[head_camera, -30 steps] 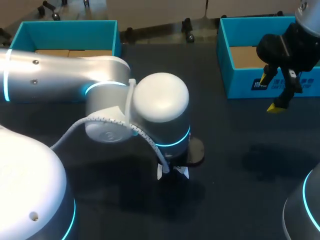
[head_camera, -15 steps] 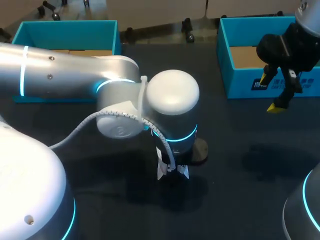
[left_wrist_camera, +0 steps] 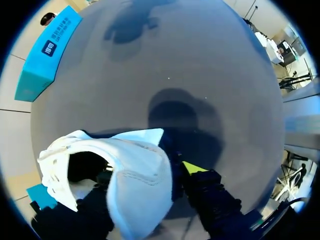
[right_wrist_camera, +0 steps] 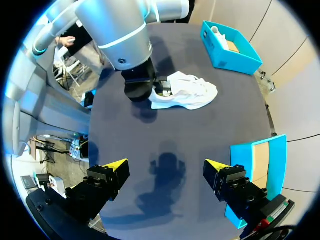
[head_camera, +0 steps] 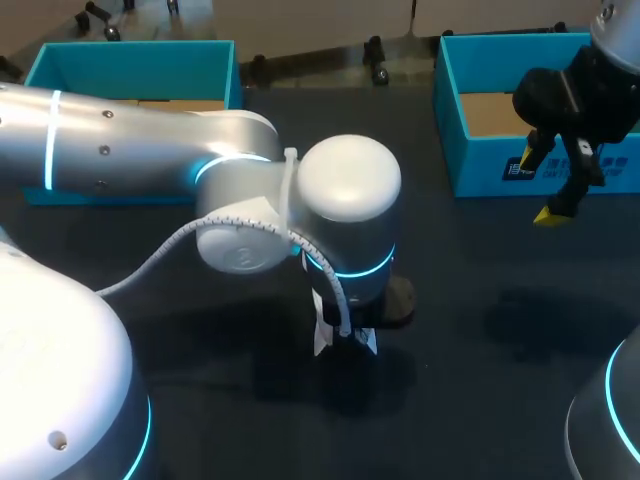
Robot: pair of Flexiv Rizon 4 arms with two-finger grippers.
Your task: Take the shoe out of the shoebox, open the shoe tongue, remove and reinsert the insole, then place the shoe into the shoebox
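One white shoe (right_wrist_camera: 187,92) lies on the dark counter (head_camera: 480,300), outside any box. It is directly under the left jaws and well to the left of the right jaws. The left jaws sit low on it, with a white flap of the upper between them. I cannot tell if that flap is tongue or collar, nor if the jaws press it from both sides. The right jaws hang wide apart above bare counter and hold nothing.

By my judgement the shoe is light and mostly soft. The fabric upper should fold and slip under a pinch, and the tongue looks floppy, while the sole and heel should be stiffer. For lifting the whole shoe, the heel collar or the sole's edges look the surest hold. For opening it, take the tongue's free upper edge and pull gently away from the laces. The insole is hidden inside. It is probably thin and bendy, so it is best pinched at the heel end and slid, not yanked.

Counted: two shoes, two arms and two teal shoeboxes, with no loose insole in sight. The first shoebox (head_camera: 500,150) stands open just beside the right jaws. The second shoebox (head_camera: 130,60) stands well apart from both pairs of jaws, beyond the left arm.
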